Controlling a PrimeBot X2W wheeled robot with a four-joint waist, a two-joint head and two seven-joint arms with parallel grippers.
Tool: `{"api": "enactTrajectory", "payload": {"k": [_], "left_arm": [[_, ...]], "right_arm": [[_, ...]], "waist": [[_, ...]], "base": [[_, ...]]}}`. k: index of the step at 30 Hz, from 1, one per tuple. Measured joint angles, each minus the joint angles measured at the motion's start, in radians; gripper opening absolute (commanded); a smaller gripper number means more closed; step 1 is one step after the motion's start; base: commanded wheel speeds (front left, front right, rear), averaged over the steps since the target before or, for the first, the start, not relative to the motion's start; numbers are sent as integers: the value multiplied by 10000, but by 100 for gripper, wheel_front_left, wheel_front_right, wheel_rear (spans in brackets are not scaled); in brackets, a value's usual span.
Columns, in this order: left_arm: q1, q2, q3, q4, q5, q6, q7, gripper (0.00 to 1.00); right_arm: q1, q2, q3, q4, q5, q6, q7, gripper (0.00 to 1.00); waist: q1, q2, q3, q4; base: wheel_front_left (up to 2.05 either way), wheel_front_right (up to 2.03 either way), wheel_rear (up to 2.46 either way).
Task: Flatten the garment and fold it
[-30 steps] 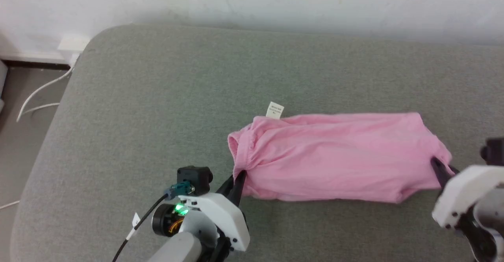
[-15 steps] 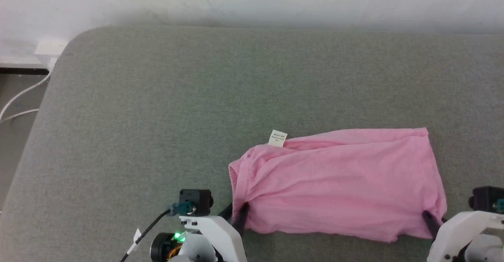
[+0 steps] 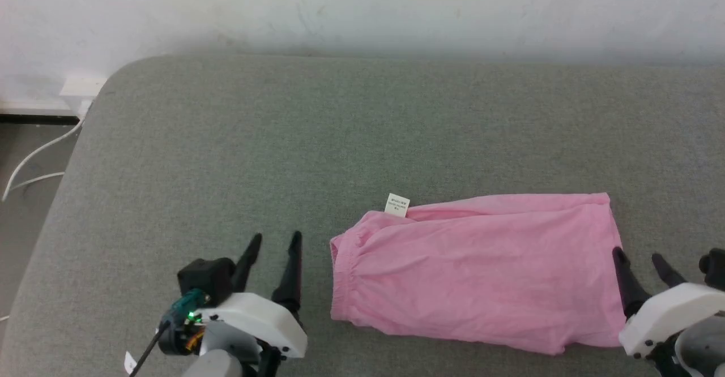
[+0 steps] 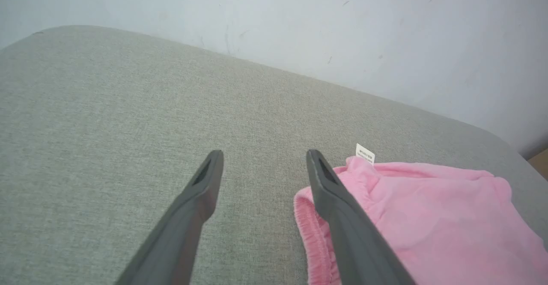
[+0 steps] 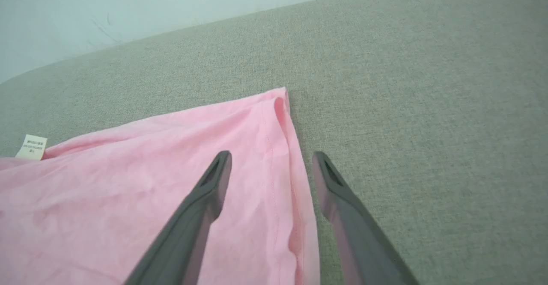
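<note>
The garment [image 3: 476, 275], a thin pink piece, lies spread in a rough rectangle on a grey cushion [image 3: 340, 139], its white label [image 3: 397, 205] poking from its far left corner. The left gripper [image 3: 276, 238] hangs just beside the garment's gathered left end, its 2 fingers parted and empty. The right gripper [image 3: 636, 255] straddles the garment's right hem, also parted and empty, with 1 finger over the cloth and 1 off it. Flattening looks nearly done, and the garment is already folded in half lengthwise. The risk now is a shallow pinch that catches only the top layer, so the 2 layers slide apart, or a rolled ridge near the label gets pressed into the fold.
</note>
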Motion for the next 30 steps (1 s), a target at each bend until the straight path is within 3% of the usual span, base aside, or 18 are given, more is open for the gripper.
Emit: {"api": "enactTrajectory", "payload": {"k": [5, 9, 15, 21, 22, 23, 25, 27, 30], "left_arm": [[-103, 251, 468, 25, 809, 6, -675, 100], [-361, 104, 1266, -111, 1730, -73, -759, 100], [-426, -683, 2495, -430, 3074, -727, -763, 100], [-279, -1446, 3338, -391, 3829, -1363, -763, 100], [-195, -1555, 3448, -349, 3910, -1444, -763, 100], [-113, -1662, 3570, -282, 3956, -1513, -761, 100], [28, -1816, 3787, -186, 4113, -1682, -761, 100], [144, -1942, 4029, -144, 4228, -1804, -763, 100], [298, -2092, 4297, -128, 4372, -1996, -763, 100]], "right_arm": [[-618, -157, 107, 468, -278, 0, -658, 100], [-1222, -337, 105, 1381, -314, 0, -708, 100], [-2060, -372, -138, 3047, -336, 0, 431, 100], [-2663, -351, -397, 3473, -412, -4, 1833, 100], [-2679, -366, -378, 3438, -309, -6, 2036, 63], [-2675, -374, -305, 3367, -153, -17, 2207, 41], [-2597, -337, -82, 3173, 109, -17, 2353, 14], [-2423, -226, 119, 2968, 163, -13, 2355, 0], [-2147, -79, 117, 2731, 207, -2, 2337, 0]], "waist": [[1, 0, 102, 56], [2, 0, 268, 124], [2, 1, 548, 223], [2, 1, 651, 359], [2, 1, 633, 372], [2, 2, 607, 383], [2, 1, 541, 393], [2, 1, 464, 386], [2, 2, 335, 360]], "base": [[0, 0, 0], [0, 0, 0], [0, 0, 0], [0, 0, 0], [0, 0, 0], [0, 0, 0], [0, 0, 0], [0, 0, 0], [0, 0, 0]]}}
